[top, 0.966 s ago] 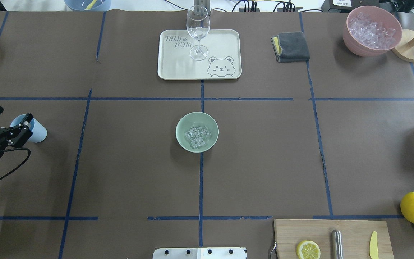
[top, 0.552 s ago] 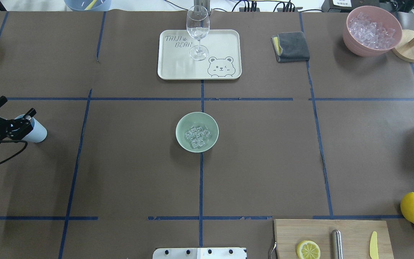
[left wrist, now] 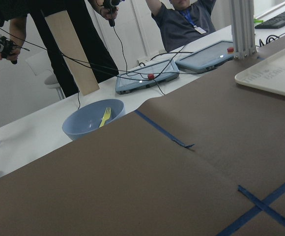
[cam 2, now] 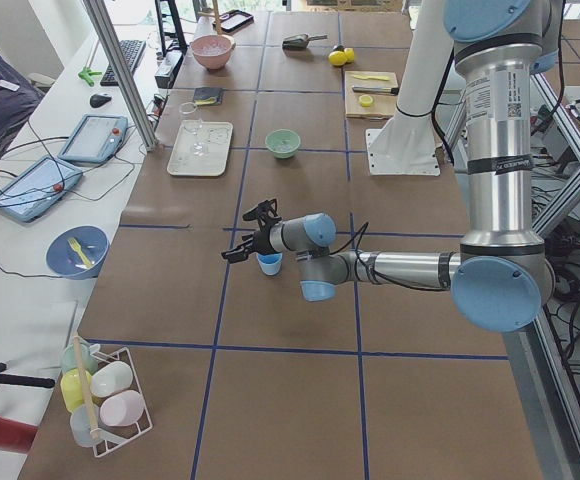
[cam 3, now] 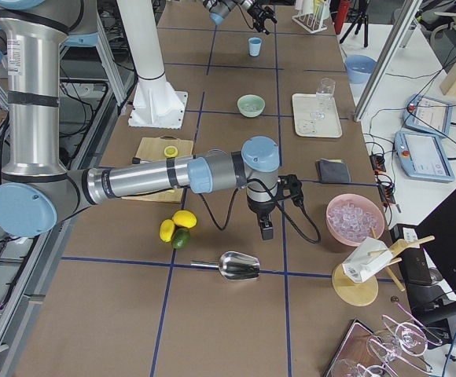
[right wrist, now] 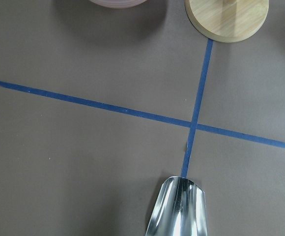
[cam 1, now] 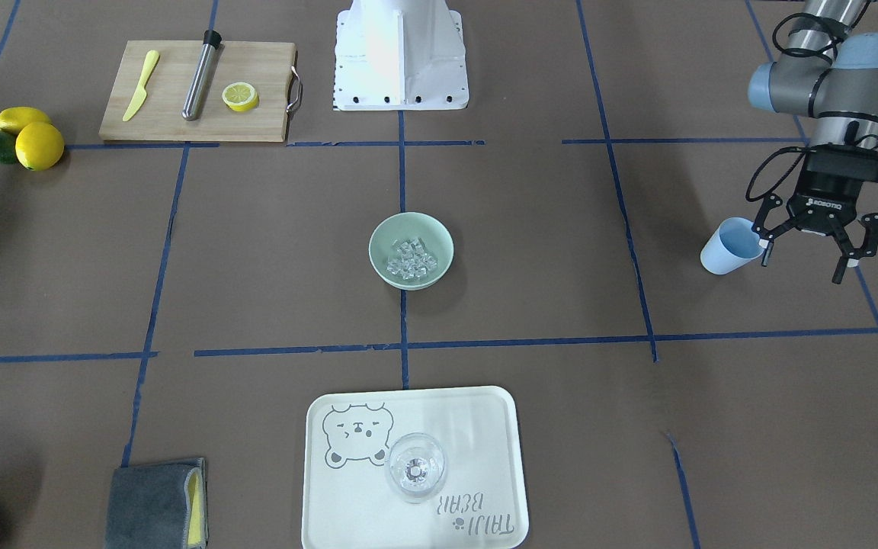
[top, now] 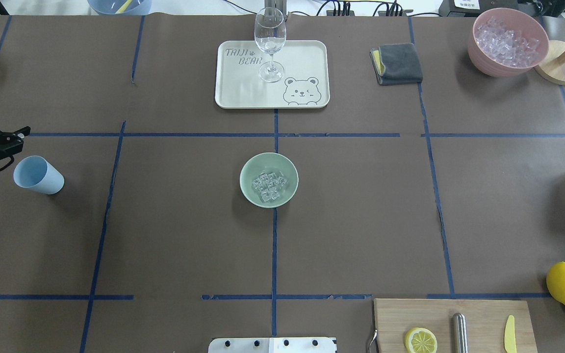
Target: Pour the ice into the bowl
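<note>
Hanging open and empty beside the cup (cam 1: 728, 245) at frame right, the left end effector (cam 1: 806, 255) is well apart from the bowl (cam 1: 386, 236) of ice (cam 1: 411, 259) at centre.

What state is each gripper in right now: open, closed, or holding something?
Left gripper: open, holding nothing, apart from the light blue cup.
Right gripper: open, holding nothing.

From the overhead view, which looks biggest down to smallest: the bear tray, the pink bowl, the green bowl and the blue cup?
1. bear tray
2. pink bowl
3. green bowl
4. blue cup, clearly smaller than the green bowl
</note>
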You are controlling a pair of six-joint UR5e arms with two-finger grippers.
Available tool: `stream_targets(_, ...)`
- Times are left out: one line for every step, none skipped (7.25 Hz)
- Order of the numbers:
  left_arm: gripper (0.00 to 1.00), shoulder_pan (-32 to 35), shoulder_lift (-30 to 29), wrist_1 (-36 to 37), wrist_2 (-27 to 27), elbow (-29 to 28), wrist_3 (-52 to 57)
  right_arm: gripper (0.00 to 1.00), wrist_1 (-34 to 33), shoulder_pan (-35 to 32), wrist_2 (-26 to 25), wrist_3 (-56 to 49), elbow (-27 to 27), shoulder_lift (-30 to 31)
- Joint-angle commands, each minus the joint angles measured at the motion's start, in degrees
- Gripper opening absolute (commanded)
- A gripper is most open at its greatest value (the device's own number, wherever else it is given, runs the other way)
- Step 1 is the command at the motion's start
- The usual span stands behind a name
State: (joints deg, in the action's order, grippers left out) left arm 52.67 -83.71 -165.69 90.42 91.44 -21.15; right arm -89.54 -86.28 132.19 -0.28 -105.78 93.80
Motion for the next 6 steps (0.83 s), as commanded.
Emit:
stream_targets(1.0,8.39,-0.05,16.06,10.2,5.93,5.41,1.0,-0.02,0.06,0.0,-0.15,0.05,0.07)
stream_targets(1.0,10.85,0.12,22.54,13.44,5.86,5.33,1.0,0.59,-0.03,0.0,-0.24,-0.04,0.24)
stream_targets(1.0,14.27,-0.4,31.48,17.82,5.51,5.33,1.0,1.2,-0.03,0.0,-0.16,0.05,0.51)
stream_targets(1.0,18.57,-4.58,46.36,19.26,5.85,5.42,1.0,1.21,-0.03,0.0,-0.24,0.05,0.6)
stream_targets(1.0,23.92,-6.8,52.52,20.57,6.03,6.99,1.0,1.3,-0.03,0.0,-0.07,0.05,0.68)
stream_targets(1.0,27.8,-6.99,57.54,28.68,4.99,10.74,1.0,1.3,-0.03,0.09,0.11,-0.04,0.69)
